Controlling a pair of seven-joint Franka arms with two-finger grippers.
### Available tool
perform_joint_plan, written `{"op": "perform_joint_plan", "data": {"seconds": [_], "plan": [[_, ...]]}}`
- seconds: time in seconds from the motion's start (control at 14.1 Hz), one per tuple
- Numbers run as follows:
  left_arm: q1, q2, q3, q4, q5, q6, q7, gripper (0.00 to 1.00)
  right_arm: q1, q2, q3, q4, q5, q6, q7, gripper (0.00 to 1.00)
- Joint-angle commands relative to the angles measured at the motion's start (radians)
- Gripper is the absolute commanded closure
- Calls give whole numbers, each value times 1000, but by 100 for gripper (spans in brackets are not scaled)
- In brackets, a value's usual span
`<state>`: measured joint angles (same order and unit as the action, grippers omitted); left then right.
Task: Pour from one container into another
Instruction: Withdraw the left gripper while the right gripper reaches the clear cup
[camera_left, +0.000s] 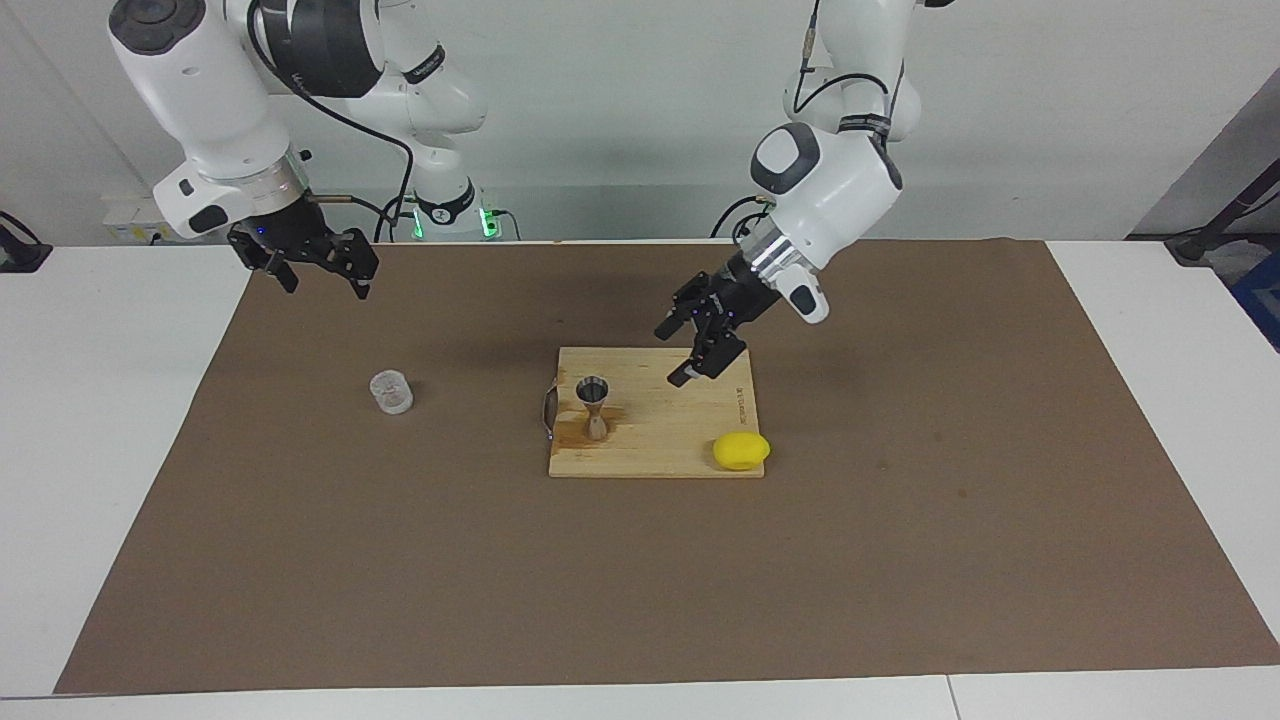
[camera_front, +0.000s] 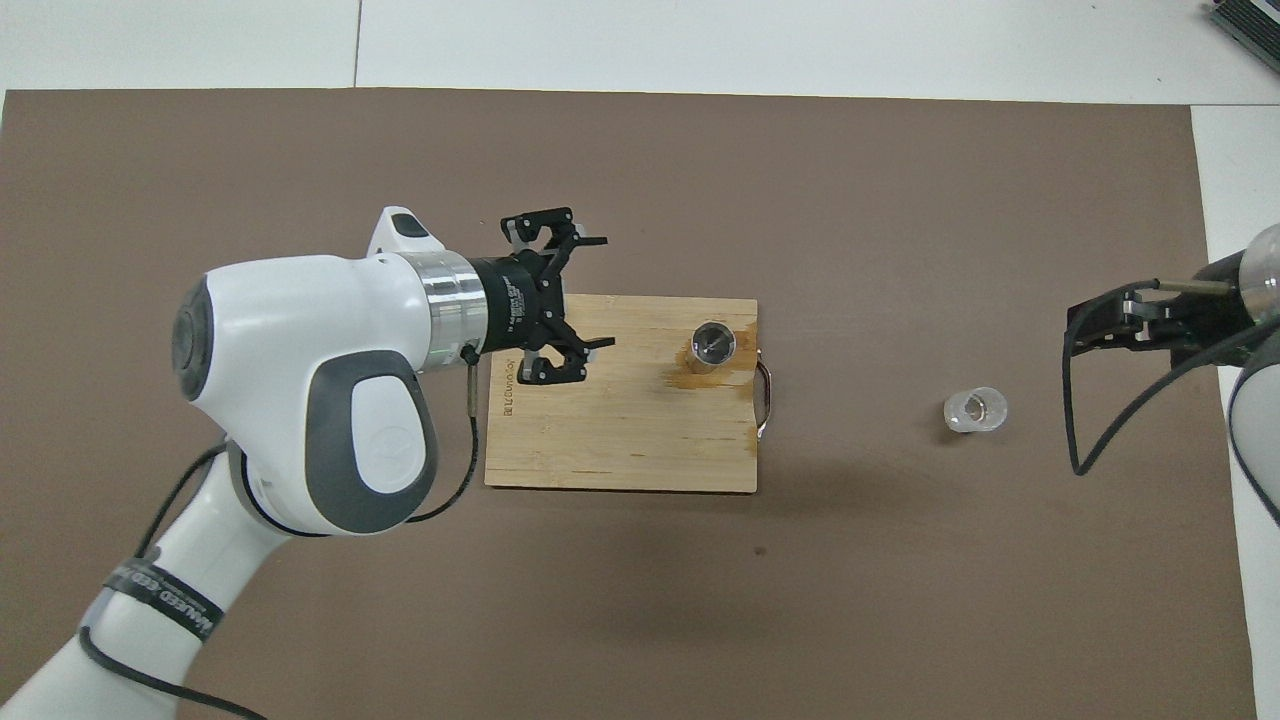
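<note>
The clear glass cup (camera_left: 391, 392) (camera_front: 975, 409) stands upright on the brown mat toward the right arm's end. The steel jigger (camera_left: 594, 405) (camera_front: 714, 345) stands upright on the wooden cutting board (camera_left: 680, 440) (camera_front: 620, 440), with a dark wet patch around its foot. My left gripper (camera_left: 672, 355) (camera_front: 600, 291) hangs open and empty over the board's edge farther from the robots, well clear of the jigger. Raised over the mat, my right gripper (camera_left: 325, 288) is open and holds nothing; the cup lies on the mat below it, farther from the robots.
A yellow lemon (camera_left: 741, 451) rests at the board's corner toward the left arm's end; the left arm hides it in the overhead view. The board has a metal handle (camera_front: 764, 400) on the side toward the cup. The brown mat (camera_left: 900, 560) covers most of the white table.
</note>
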<state>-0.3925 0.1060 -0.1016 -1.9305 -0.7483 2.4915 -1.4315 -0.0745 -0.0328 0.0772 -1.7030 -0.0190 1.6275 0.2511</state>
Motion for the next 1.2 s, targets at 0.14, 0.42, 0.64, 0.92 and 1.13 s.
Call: {"op": "perform_joint_plan", "data": {"seconds": [0.14,0.42,0.64,0.92,1.13], "plan": [[188,-15,-6,18,338,-29,3,0,-46,-24,6,-52,115,57,409,4],[302,-42,-4,45,645,-175,119,0,-109,-4,4,-101,221,83,620,5],[340,-54,-1,100,722,-368,436,0,-154,-2,4,-191,304,167,764,8],[385,-143,2,90,753,-555,1106,0,-244,45,4,-250,479,190,833,4],[399,-175,2,117,753,-692,1360,0,-275,59,4,-373,600,320,830,0]]}}
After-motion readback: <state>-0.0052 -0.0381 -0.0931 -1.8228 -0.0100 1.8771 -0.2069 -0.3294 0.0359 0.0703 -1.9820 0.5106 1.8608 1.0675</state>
